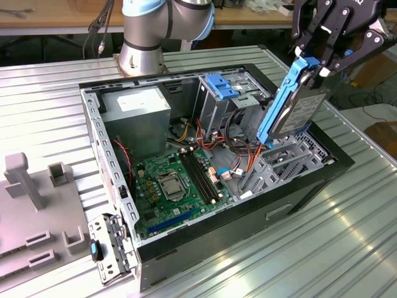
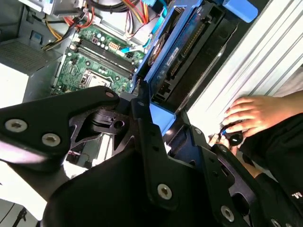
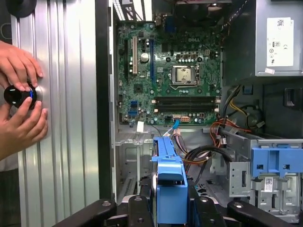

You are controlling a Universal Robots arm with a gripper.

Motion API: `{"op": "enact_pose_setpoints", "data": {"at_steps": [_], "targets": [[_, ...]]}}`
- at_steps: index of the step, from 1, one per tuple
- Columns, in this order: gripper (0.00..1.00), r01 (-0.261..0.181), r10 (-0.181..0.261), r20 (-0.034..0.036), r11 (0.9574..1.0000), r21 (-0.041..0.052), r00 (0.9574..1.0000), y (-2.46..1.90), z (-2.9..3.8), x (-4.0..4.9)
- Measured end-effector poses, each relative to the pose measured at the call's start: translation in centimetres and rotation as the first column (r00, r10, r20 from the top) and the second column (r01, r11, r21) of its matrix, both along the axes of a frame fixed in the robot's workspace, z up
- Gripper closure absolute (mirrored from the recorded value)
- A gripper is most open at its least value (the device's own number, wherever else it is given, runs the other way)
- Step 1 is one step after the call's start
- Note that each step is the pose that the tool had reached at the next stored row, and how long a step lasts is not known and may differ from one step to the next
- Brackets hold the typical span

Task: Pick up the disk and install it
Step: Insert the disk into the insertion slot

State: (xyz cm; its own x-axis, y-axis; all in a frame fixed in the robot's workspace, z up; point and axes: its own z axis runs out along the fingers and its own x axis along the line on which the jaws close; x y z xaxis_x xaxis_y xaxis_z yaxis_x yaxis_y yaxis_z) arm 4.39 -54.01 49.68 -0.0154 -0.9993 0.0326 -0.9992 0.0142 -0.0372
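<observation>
Silver ridged metal makes up the big table [image 1: 347, 248], and an open black computer case [image 1: 291, 202] is laid on it. A long wooden bench [image 1: 56, 15] is seen at the back of the room. Grey plastic blocks [image 1: 37, 198] are set on the table at the exterior view's left. The grey metal disk with blue plastic rails [image 1: 304, 108] is held on its edge, tilted, above the case's end at the exterior view's right. Its top is clamped between the fingers of the black gripper [image 1: 313, 65]. In the first wrist view a person's two hands hold a small round black knob [image 3: 18, 94].
</observation>
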Motion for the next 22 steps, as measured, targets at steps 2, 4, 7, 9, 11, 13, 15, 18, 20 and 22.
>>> {"op": "enact_pose_setpoints", "data": {"at_steps": [2, 4, 7, 9, 11, 13, 15, 18, 20, 22], "targets": [[0.63, 0.000, 0.000, -0.0002, 1.0000, -0.0010, 1.0000, -0.27, -0.11, 0.63], [0.63, -0.006, 0.006, -0.0002, 1.0000, -0.0020, 1.0000, -0.74, -0.46, 0.70], [0.63, -0.010, 0.010, -0.0001, 1.0000, -0.0025, 1.0000, -0.91, -0.86, 1.03], [0.63, -0.002, 0.002, -0.0002, 1.0000, -0.0024, 1.0000, -0.92, -1.07, 1.33], [0.63, 0.002, -0.002, -0.0033, 1.0000, -0.0028, 1.0000, -0.92, -1.40, 1.40], [0.63, 0.009, -0.009, -0.0056, 1.0000, -0.0030, 0.9999, -0.92, -1.62, 1.41], [0.63, 0.019, -0.019, -0.0060, 0.9998, -0.0030, 0.9998, -0.92, -1.82, 1.50], [0.63, 0.030, -0.030, -0.0063, 0.9995, -0.0031, 0.9995, -0.92, -2.26, 1.62], [0.63, 0.030, -0.030, -0.0068, 0.9995, -0.0030, 0.9995, -0.92, -2.41, 1.64], [0.63, 0.032, -0.032, -0.0068, 0.9995, -0.0030, 0.9995, -0.92, -2.52, 1.64]]}}
